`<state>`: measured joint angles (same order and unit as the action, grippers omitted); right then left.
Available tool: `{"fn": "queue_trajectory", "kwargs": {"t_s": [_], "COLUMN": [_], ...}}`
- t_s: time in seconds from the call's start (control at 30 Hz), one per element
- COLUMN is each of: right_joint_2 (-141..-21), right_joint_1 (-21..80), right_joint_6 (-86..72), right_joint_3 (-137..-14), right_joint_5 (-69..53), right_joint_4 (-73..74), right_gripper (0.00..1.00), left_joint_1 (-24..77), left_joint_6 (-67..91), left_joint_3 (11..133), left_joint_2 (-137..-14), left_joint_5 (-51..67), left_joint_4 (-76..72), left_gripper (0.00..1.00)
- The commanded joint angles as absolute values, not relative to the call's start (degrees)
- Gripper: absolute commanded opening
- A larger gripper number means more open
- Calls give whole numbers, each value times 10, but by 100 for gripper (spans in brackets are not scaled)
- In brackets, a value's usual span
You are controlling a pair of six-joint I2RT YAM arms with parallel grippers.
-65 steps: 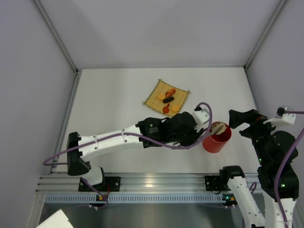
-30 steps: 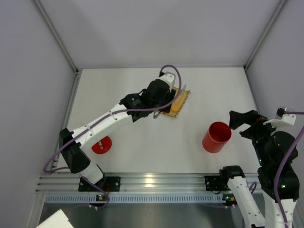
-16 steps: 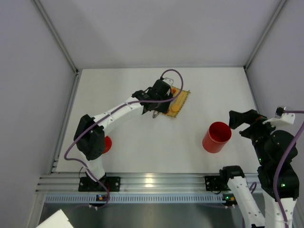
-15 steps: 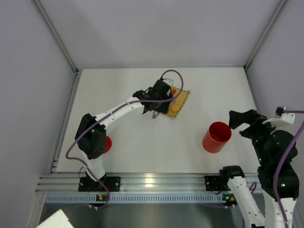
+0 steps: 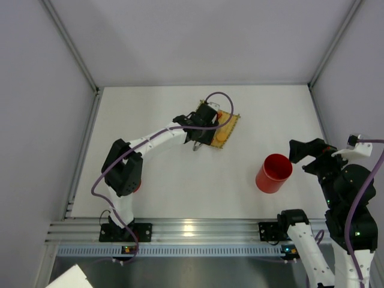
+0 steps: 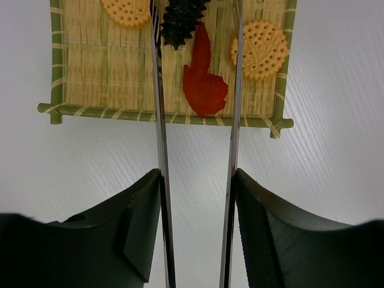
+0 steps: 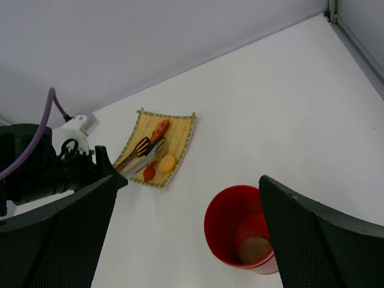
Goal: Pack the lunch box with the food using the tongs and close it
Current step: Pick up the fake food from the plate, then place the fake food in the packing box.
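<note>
My left gripper [image 6: 197, 177] is half open around the tongs [image 6: 158, 120], with both silvery arms pressed between its fingers. The arms reach over the near edge of the yellow woven mat [image 6: 90, 78] and stand either side of a dark spiky food piece [image 6: 183, 21] and a red one [image 6: 204, 84]. Two yellow round pieces [image 6: 259, 51] lie outside the arms. From above, the left gripper [image 5: 201, 127] sits at the mat's left side. The red lunch box [image 5: 275, 173] stands upright and uncovered, with a red and a pale piece [image 7: 255, 249] inside. My right gripper [image 7: 189, 240] hangs open beside it.
The red lid [image 5: 138, 183] lies near the left arm's elbow, mostly hidden by it. Grey walls with metal posts close in the table [image 5: 150, 192] on three sides. An aluminium rail [image 5: 192, 231] runs along the near edge between the arm bases.
The left gripper left the lunch box and carried the tongs back to the mat. In the last second its elbow swung right over the lid. The right arm stayed still.
</note>
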<state>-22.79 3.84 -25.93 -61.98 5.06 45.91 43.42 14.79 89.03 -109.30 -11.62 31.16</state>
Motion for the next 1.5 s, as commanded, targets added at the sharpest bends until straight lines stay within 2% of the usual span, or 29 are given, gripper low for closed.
{"fn": "queue_trajectory", "kwargs": {"t_s": [0.0, 0.17, 0.3, 0.57, 0.63, 0.77, 1.03, 1.27, 1.47], "right_joint_2": [-229, -229, -227, -227, -228, -229, -231, -237, -237], "right_joint_1": [32, 32, 32, 32, 31, 32, 32, 32, 31], "right_joint_6": [-251, -253, -253, -257, -258, -259, -261, -262, -263], "right_joint_3": [-623, -621, -620, -627, -628, -631, -633, -637, -642], "right_joint_5": [53, 52, 50, 48, 48, 50, 55, 59, 61], "right_joint_4": [463, 462, 463, 465, 465, 466, 465, 463, 466], "right_gripper": [99, 99, 99, 99, 99, 99, 99, 100, 100], "left_joint_1": [432, 432, 432, 432, 432, 433, 468, 615, 700], "left_joint_6": [141, 143, 146, 144, 144, 142, 135, 129, 146], "left_joint_3": [914, 921, 921, 925, 928, 936, 958, 1001, 1017], "left_joint_2": [-1095, -1100, -1094, -1060, -1051, -1018, -956, -937, -945], "left_joint_5": [-122, -122, -124, -135, -137, -132, -118, -153, -118], "left_joint_4": [286, 301, 308, 322, 325, 332, 358, 398, 402], "left_gripper": [55, 48, 37, 24, 18, 14, 14, 18, 21]}}
